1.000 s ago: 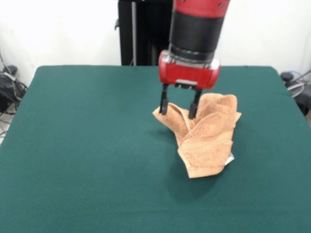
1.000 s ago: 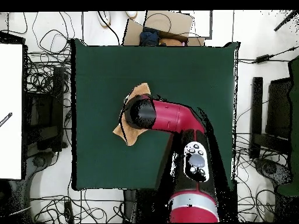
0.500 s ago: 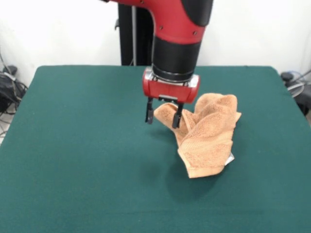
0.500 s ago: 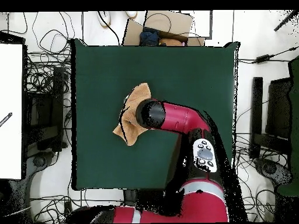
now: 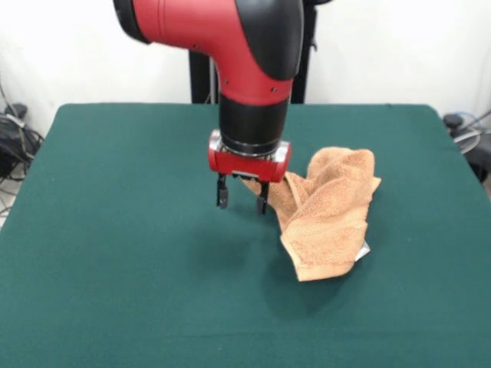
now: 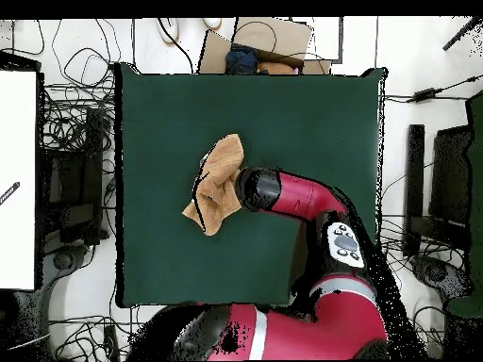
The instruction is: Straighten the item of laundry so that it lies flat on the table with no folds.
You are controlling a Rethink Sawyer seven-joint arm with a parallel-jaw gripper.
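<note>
Front view, left to right: bare green table (image 5: pixel 115 253), then the gripper (image 5: pixel 242 198) hanging low over the felt, its two fingers (image 5: pixel 222 195) spread apart and holding nothing. Its finger on the picture's right sits just at the towel's left edge. The towel (image 5: pixel 330 211) lies crumpled and folded right of centre, a small white tag at its lower right corner. Overhead, the towel (image 6: pixel 218 184) lies beside the arm's wrist (image 6: pixel 264 189).
</note>
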